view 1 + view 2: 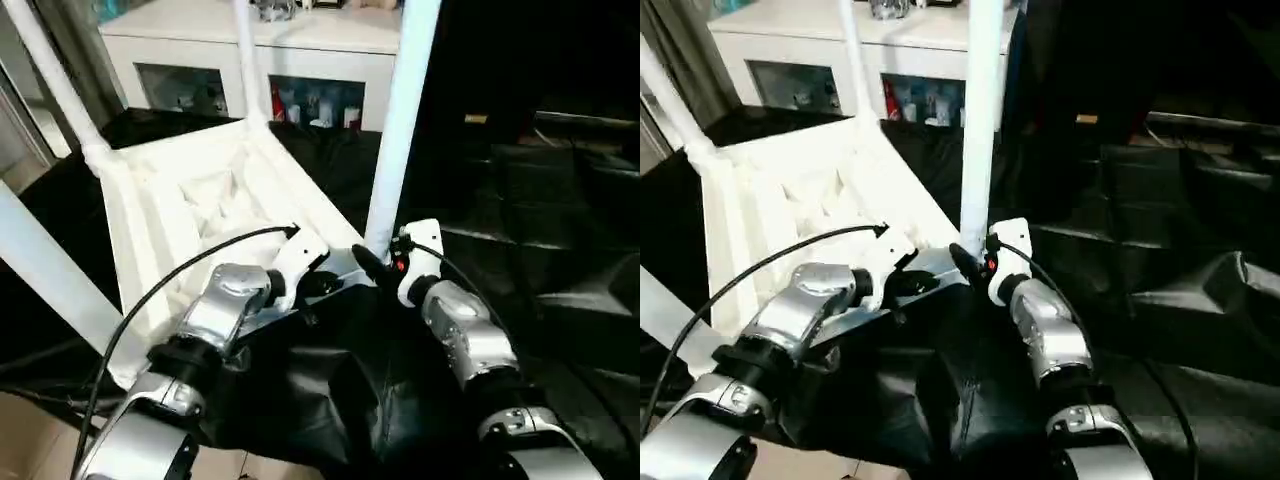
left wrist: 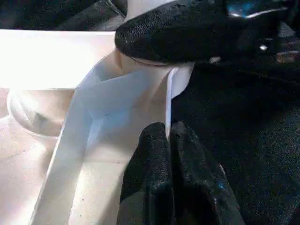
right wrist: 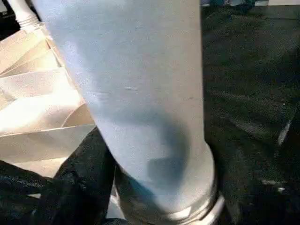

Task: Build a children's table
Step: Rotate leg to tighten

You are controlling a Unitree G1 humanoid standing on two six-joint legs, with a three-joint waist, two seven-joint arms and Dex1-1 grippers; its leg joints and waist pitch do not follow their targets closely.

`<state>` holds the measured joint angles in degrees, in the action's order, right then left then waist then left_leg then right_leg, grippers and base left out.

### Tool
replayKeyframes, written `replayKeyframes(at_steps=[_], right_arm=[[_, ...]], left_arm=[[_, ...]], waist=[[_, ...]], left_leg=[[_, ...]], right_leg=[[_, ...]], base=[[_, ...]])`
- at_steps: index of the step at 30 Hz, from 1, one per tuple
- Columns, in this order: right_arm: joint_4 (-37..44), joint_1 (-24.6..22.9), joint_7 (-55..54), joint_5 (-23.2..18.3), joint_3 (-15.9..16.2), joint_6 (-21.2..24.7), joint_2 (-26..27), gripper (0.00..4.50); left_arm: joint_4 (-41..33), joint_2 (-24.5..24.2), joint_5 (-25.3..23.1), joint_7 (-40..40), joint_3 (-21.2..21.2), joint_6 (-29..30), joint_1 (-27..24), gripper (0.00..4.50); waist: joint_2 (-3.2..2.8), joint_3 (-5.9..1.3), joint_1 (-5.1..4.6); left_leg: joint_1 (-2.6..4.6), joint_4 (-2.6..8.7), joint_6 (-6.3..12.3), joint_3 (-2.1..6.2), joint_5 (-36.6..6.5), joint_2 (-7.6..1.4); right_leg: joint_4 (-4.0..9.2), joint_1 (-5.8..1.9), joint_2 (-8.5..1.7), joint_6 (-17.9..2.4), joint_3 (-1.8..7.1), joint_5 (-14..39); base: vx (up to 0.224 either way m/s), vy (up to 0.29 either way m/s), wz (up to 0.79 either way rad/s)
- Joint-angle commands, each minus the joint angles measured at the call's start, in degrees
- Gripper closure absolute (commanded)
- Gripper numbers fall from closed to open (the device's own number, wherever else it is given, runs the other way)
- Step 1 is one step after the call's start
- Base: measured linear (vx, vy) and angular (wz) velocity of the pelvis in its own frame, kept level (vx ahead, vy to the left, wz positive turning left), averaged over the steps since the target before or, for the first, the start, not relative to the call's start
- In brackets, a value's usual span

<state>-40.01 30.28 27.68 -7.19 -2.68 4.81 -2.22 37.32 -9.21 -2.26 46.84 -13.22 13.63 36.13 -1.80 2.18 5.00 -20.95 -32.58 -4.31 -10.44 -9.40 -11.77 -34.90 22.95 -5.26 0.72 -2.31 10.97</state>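
1. Nearest you, your left end effector point(image 2: 168, 154) is pinched shut on the thin rim of the children's table point(image 1: 210, 200), at its near right corner.
2. Just beside it, your right end effector point(image 1: 375, 262) stands open around the base of the near right leg point(image 1: 400, 120).
3. The children's table lies upside down on the black-draped table point(image 1: 560, 250), legs up.
4. Farthest back stands a white cabinet point(image 1: 300, 70).

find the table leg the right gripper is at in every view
Left eye: leg rises right of centre, above the right gripper.
Right eye: leg stands just right of centre.
Left wrist: its base sits under a black finger.
Right wrist: leg looms close.
Shared landmark: the tabletop's corner, pinched by the left gripper.
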Motion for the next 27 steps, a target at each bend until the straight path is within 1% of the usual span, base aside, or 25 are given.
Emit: replayKeyframes(at_steps=[1,2,3,4,5,6,7,8,9,10,11,12,13,14,15,16,17,18,19,20,21,24,25,27], right_arm=[[-0.49,-1.35,8.76,-0.95,6.63,3.36,4.91,1.2],[0.34,-1.68,10.52,-0.94,7.14,3.36,3.95,1.05],[1.67,-2.14,13.58,-1.17,7.75,3.43,2.19,0.89],[2.3,-2.33,15.15,-1.41,7.94,3.51,1.28,0.79],[2.99,-2.42,17.59,-1.9,8.1,3.72,-0.05,0.79],[3.73,-2.48,20.15,-2.35,8.34,3.71,-1.48,0.79],[3.73,-2.48,20.15,-2.35,8.34,3.71,-1.48,0.79],[4.92,-2.46,24.31,-3.07,8.75,4.01,-3.87,0.79],[5.38,-2.37,26.28,-3.45,8.91,4.13,-4.97,0.79],[5.89,-2.23,28.46,-3.95,9.02,4.47,-6.15,0.79],[6.48,-2.13,30.59,-4.25,8.94,4.85,-7.15,0.79],[6.94,-1.98,32.53,-4.46,8.91,5.11,-8.12,0.79],[7.07,-1.93,33.17,-4.5,8.9,5.21,-8.42,0.79],[7.44,-1.61,36.07,-4.62,8.99,5.39,-9.8,0.79],[7.36,-1.32,37.99,-4.59,9.21,5.24,-10.7,0.79],[7.36,-1.32,37.99,-4.59,9.21,5.24,-10.7,0.79],[6.61,-0.92,39.63,-4.18,9.63,4.65,-11.54,0.79],[6.28,-0.77,40.2,-4.03,9.93,4.33,-11.85,0.79],[6.14,-0.7,40.96,-3.9,10.36,4.2,-12.18,0.79],[6.08,-0.64,41.6,-3.77,10.76,4.3,-12.43,0.79],[6.1,-0.62,42.34,-3.68,11.13,4.35,-12.67,1.05],[6.25,-0.7,43.8,-3.8,11.64,4.66,-12.94,1.17],[6.4,-0.8,43.93,-3.83,11.7,4.78,-12.92,1.3],[6.6,-0.95,44.5,-3.96,11.9,4.93,-12.97,1.54]], left_arm=[[-0.32,2.8,0.92,0.08,-1.16,-2.58,2.26,4.5],[-0.75,2.22,1.11,1.41,-1.25,-2.79,2.05,4.5],[-1.7,1.11,1.53,3.88,-1.48,-3.06,1.56,4.5],[-2.23,0.52,1.77,5.19,-1.6,-3.17,1.29,4.5],[-3.16,-0.4,2.18,7.35,-1.94,-3.47,0.74,4.5],[-4.19,-1.53,2.49,9.74,-2.49,-3.66,0.06,4.5],[-4.19,-1.53,2.49,9.74,-2.49,-3.66,0.06,4.5],[-5.79,-3.52,3.01,13.77,-3.37,-4.24,-1.11,4.5],[-6.61,-4.35,3.44,15.38,-3.57,-4.02,-1.65,4.5],[-7.46,-5.23,3.88,16.91,-3.69,-3.75,-2.17,4.5],[-8.16,-6.02,4.22,18.35,-3.69,-3.41,-2.57,4.5],[-8.93,-6.87,4.56,19.77,-3.71,-3.03,-2.97,4.5],[-9.15,-7.14,4.63,20.21,-3.71,-2.9,-3.09,4.5],[-10.3,-8.48,4.98,22.27,-3.78,-2.19,-3.68,4.5],[-11.25,-9.47,5.29,23.93,-3.88,-1.59,-4.2,4.5],[-11.25,-9.47,5.29,23.93,-3.88,-1.59,-4.2,4.5],[-12.37,-10.73,5.42,25.5,-4.13,-0.8,-4.96,4.5],[-12.8,-11.21,5.53,25.94,-4.22,-0.56,-5.26,4.5],[-13.18,-11.6,5.62,26.14,-4.24,-0.45,-5.58,4.5],[-13.35,-11.78,5.69,26.1,-4.15,-0.46,-5.77,4.5],[-13.73,-12.04,5.87,26.22,-4.07,-0.2,-6.07,4.5],[-14.44,-12.33,6.07,26.52,-3.95,0.28,-6.59,4.5],[-14.6,-12.34,6.08,26.59,-3.91,0.38,-6.69,4.5],[-15.17,-12.47,6.26,26.68,-4.03,0.86,-6.87,4.5]], waist=[[0.25,-2.74,-0.14],[0.27,-2.76,-0.11],[0.97,-2.77,-0.16],[0.6,-2.95,0.12],[0.73,-2.92,-0.04],[0.84,-3.05,0.02],[0.73,-3.14,0.04],[0.78,-3.25,0.12],[0.8,-3.41,0.12],[0.67,-3.42,0.22],[1.15,-3.42,0.38],[0.94,-3.57,0.6],[0.94,-3.58,0.61],[1.09,-3.48,0.79],[1.06,-3.57,1.09],[1.02,-3.52,1.14],[1.0,-3.45,1.22],[0.95,-3.46,1.5],[0.93,-3.42,1.51],[0.95,-3.34,1.59],[0.98,-3.24,1.61],[0.93,-3.25,1.65],[0.98,-3.25,1.63],[0.68,-3.37,1.66]], left_leg=[[0.38,4.18,-0.11,0.38,-18.99,-0.68],[0.44,4.17,-0.08,0.36,-19.28,-0.67],[0.35,4.17,0.18,0.3,-19.06,-0.66],[0.3,4.08,0.57,0.35,-18.11,-0.75],[0.17,4.06,0.84,0.3,-17.43,-0.79],[0.09,3.98,1.18,0.3,-16.35,-0.84],[-0.06,3.92,1.35,0.39,-15.52,-0.87],[0.09,3.77,1.71,0.29,-14.17,-0.98],[-0.02,3.47,2.44,0.07,-12.31,-0.95],[0.05,3.38,2.8,-0.03,-11.73,-0.97],[0.0,3.22,3.58,-0.14,-10.57,-1.0],[-0.04,3.08,4.18,-0.18,-9.42,-1.03],[-0.07,3.01,4.48,-0.21,-8.93,-1.08],[0.01,2.96,4.86,-0.3,-8.67,-1.18],[0.02,2.89,5.14,-0.3,-8.37,-1.21],[0.05,2.88,5.25,-0.36,-8.39,-1.26],[0.07,2.9,5.21,-0.37,-8.5,-1.29],[0.07,2.91,4.76,-0.3,-8.72,-1.33],[0.11,2.95,4.7,-0.37,-9.2,-1.36],[0.11,2.98,4.25,-0.31,-9.93,-1.38],[0.04,3.09,3.79,-0.28,-10.45,-1.35],[0.11,3.17,2.82,-0.19,-11.3,-1.36],[0.05,3.14,2.78,-0.2,-11.3,-1.33],[0.03,3.04,2.74,-0.15,-10.81,-1.25]], right_leg=[[5.29,-2.06,-2.12,-9.89,1.49,17.12],[5.37,-2.03,-2.14,-9.76,1.5,17.6],[5.46,-2.14,-2.11,-9.59,1.5,17.71],[5.18,-2.28,-2.22,-9.75,1.56,16.39],[5.07,-2.29,-2.16,-10.29,1.55,14.84],[4.82,-2.45,-2.19,-10.82,1.52,12.99],[4.54,-2.62,-2.23,-11.24,1.47,11.63],[4.36,-2.57,-2.2,-12.09,1.43,9.16],[3.88,-2.72,-2.02,-13.24,1.36,5.64],[3.78,-2.63,-1.96,-13.78,1.33,4.27],[3.51,-2.78,-1.95,-14.68,1.25,2.36],[3.28,-2.82,-2.01,-15.17,1.19,1.23],[3.22,-2.79,-2.02,-15.43,1.17,0.5],[3.2,-2.63,-2.06,-15.81,1.16,0.24],[3.05,-2.68,-2.18,-16.06,1.1,0.37],[3.06,-2.56,-2.13,-16.11,1.14,0.43],[3.1,-2.48,-2.14,-16.14,1.16,0.74],[3.04,-2.43,-2.23,-16.12,1.13,1.78],[3.14,-2.34,-2.21,-16.08,1.18,2.18],[3.16,-2.33,-2.2,-15.95,1.17,3.02],[3.26,-2.33,-2.25,-15.63,1.19,4.17],[3.34,-2.3,-2.29,-15.04,1.24,5.73],[3.32,-2.31,-2.27,-15.01,1.26,5.62],[3.19,-2.37,-2.28,-14.97,1.25,4.76]], base=[[0.0,0.0,0.0],[0.0,0.0,0.0],[0.0,0.0,0.0],[0.0,0.0,0.0],[0.0,0.0,0.0],[0.0,0.0,0.0],[0.0,0.0,0.0],[0.0,0.0,0.0],[0.0,0.0,0.0],[0.0,0.0,0.0],[0.0,0.0,0.0],[0.0,0.0,0.0],[0.0,0.0,0.0],[0.0,0.0,0.0],[0.0,0.0,0.0],[0.0,0.0,0.0],[0.0,0.0,0.0],[0.0,0.0,0.0],[0.0,0.0,0.0],[0.0,0.0,0.0],[0.0,0.0,0.0],[0.0,0.0,0.0],[0.0,0.0,0.0],[0.0,0.0,0.0]])
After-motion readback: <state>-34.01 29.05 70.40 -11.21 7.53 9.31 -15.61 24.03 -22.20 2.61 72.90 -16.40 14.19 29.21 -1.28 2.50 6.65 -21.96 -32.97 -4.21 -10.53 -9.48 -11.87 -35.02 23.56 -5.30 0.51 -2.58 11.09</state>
